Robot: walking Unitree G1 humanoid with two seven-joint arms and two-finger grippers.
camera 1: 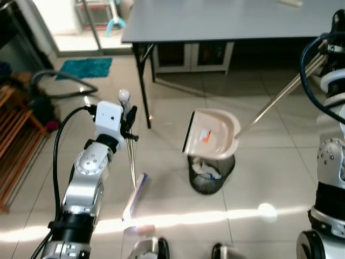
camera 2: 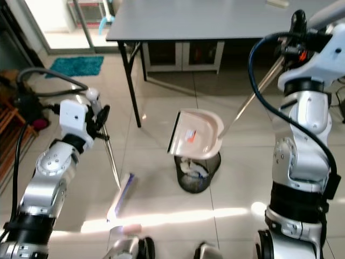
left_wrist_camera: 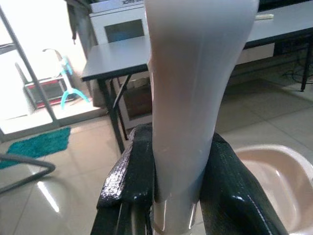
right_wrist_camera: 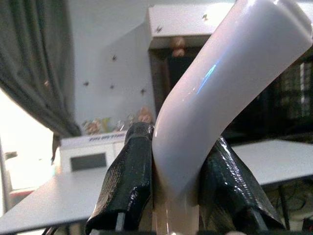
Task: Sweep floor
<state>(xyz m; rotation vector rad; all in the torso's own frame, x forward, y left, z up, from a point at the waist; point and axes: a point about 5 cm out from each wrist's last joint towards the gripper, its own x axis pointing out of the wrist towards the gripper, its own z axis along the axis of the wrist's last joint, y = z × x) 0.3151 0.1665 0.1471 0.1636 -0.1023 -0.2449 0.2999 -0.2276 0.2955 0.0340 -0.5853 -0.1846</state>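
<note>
While the dustpan hangs tipped over the black mesh bin, the step in hand looks like dumping the dirt. The right end effector has its two black fingers clamped on the white grip at the top of the dustpan's long metal pole, up high near the edge of the grey tabletop. The pan's open mouth faces down and to the robot's left, right above the bin. Some crumpled paper already lies inside the bin.

The left end effector is squeezed tight on the pale handle of the broom. The broom stands almost straight up, and its white brush head hangs a little above the tiled floor just beside the bin, on the robot's left.

To do this step well, I think the right arm should keep the pan's lip over the middle of the bin and tip it slowly, so nothing falls on the tiles. A small shake may help the last bits slide out. The broom should stay still and out of the way, so it does not knock the light bin over.
</note>
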